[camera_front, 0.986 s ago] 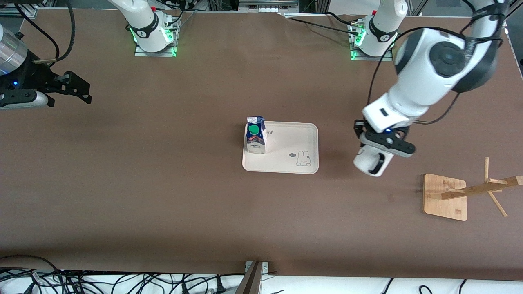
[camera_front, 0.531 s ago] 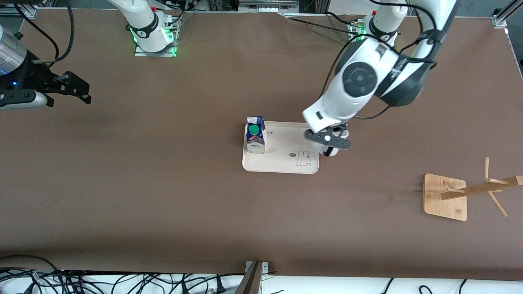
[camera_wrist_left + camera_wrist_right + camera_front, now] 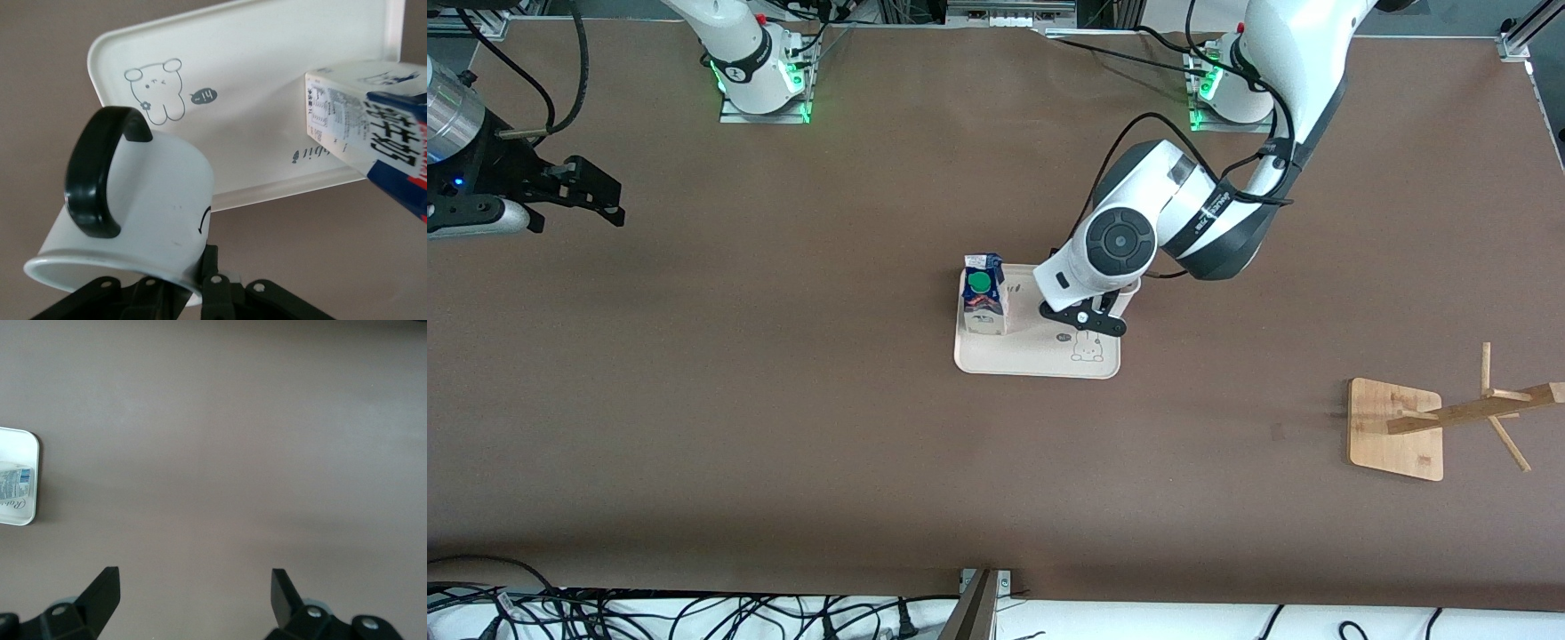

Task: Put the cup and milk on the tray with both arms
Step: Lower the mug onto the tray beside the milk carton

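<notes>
White mug (image 3: 133,220) with black loop handle (image 3: 97,170): hanging tipped on its side in the left gripper (image 3: 180,293), over the cream rectangular tray (image 3: 1040,360) with rounded corners. Black fingers pinching the mug at its rim. Hardly showing in the front view, hidden under the left arm's white wrist (image 3: 1112,240); only a sliver of white at the wrist's edge.

Small gable-top milk carton (image 3: 983,298), dark blue and white with round green screw cap (image 3: 980,283): standing upright on the tray, at the end toward the right arm. In the left wrist view, showing its white printed side and blue panel (image 3: 373,133), near the mug but apart from it.

Tray: lying flat mid-counter, small rabbit drawing (image 3: 1087,347) in the corner nearer the front camera, toward the left arm's end. "Rabbit" lettering (image 3: 310,155) showing beside the carton in the left wrist view.

Left gripper (image 3: 1085,318): hanging over the tray just above the rabbit drawing, arm reaching in from its base.

Right gripper (image 3: 591,191): waiting over bare brown counter (image 3: 783,427) at the right arm's end, well apart from the tray. Fingers (image 3: 100,587) spread wide, holding nothing.

Wooden rack with square base (image 3: 1396,428) and slanted pegs: standing near the left arm's end of the counter, nearer the front camera than the tray.
</notes>
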